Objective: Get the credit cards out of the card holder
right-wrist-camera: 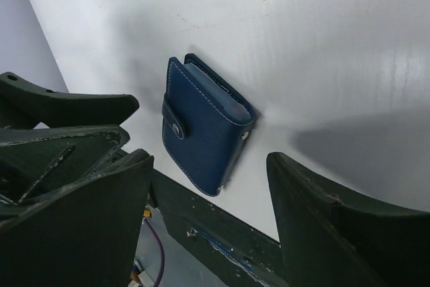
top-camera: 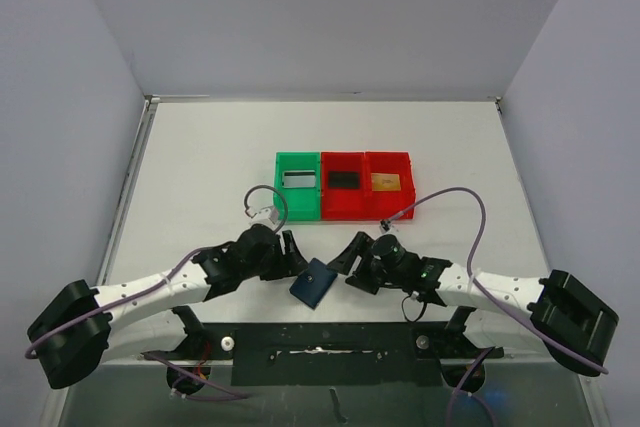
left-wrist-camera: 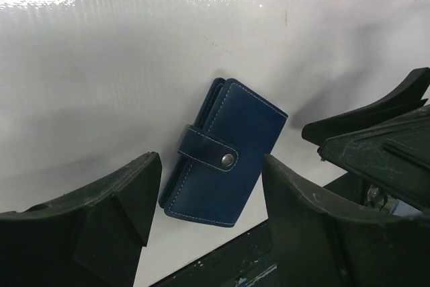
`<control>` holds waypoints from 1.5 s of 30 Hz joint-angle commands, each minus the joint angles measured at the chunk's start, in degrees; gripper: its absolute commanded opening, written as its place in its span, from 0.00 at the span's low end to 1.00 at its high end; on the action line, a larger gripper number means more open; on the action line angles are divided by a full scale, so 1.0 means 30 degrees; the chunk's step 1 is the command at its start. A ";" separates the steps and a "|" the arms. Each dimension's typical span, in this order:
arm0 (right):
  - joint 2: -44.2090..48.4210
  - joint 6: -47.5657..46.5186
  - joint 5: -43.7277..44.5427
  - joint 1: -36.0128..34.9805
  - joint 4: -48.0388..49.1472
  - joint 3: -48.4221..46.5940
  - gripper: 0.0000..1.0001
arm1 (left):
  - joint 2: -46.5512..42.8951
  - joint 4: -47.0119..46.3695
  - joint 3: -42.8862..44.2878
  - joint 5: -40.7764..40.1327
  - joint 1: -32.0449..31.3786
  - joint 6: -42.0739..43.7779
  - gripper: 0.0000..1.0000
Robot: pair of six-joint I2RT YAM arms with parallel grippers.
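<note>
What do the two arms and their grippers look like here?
The left arm and right arm match: white links, black joints, bulky black housings at the base. A purple-grey cable loops along each. The left gripper and right gripper are black, with broad wedge-shaped fingers, scuffed at the edges.

This looks like a robotics lab test cell rather than any lived-in room. A white table (top-camera: 200, 167) is boxed in by plain pale grey walls (top-camera: 330, 17) at nine, twelve and three o'clock, with nothing hung on them. At six o'clock two robot arms, the left arm (top-camera: 150, 292) and the right arm (top-camera: 490, 292), are bolted to a dark base plate (top-camera: 320, 342), with purple cables (top-camera: 470, 207) looping loose over them. Near the table's middle, a green bin (top-camera: 298, 211) and two red bins (top-camera: 345, 211) stand in a neat row, like sorting stations.
</note>
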State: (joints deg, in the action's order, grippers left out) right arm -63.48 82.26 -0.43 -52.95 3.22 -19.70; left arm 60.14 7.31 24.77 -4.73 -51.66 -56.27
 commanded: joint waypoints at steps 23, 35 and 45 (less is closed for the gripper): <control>-0.4615 -0.0049 -0.1936 0.0234 0.5035 -0.0730 0.06 | 0.3955 -0.2586 0.1038 0.3345 -0.0574 0.0776 0.32; -0.2586 -0.1237 -0.0387 0.0212 -0.0013 -0.2560 0.00 | 0.4378 0.1450 0.5387 -0.0448 -0.1280 0.2187 0.48; -0.1300 -0.1439 -0.0054 0.0574 -0.1615 -0.2707 0.00 | 0.7000 0.2140 0.7100 -0.0649 -0.2481 0.3092 0.47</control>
State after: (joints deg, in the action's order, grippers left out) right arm -69.21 78.91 -2.09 -51.77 -0.19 -25.19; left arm 79.22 12.99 42.54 -5.76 -57.45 -49.04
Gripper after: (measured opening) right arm 0.067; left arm 0.473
